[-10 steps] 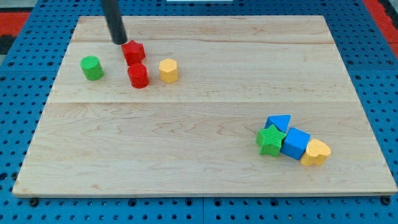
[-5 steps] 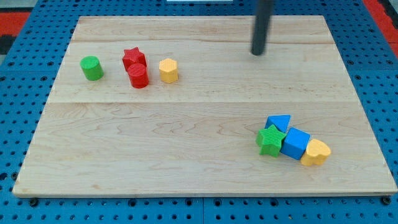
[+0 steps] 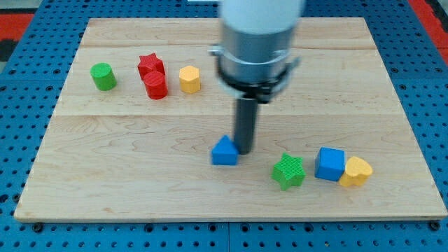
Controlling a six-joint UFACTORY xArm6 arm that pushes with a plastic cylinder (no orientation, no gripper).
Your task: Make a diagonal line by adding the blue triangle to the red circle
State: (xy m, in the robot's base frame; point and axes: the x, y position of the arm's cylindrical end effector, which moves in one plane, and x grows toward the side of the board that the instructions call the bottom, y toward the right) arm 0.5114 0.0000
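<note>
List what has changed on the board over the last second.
My tip crossed from the red pair to the view's right, and now sits against the blue triangle block, which slid left out of its cluster. The green star block shifted slightly down-left. The blue cube and the red star also moved a little. All other blocks stayed put.

Bright even lighting, soft short shadows under blocks, arm housing (image 3: 257,42) motion-blurred, board (image 3: 140,175) sharp

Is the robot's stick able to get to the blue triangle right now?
Probably yes: my tip already sits at the blue triangle, on its right side in the view, with nothing between them.
</note>
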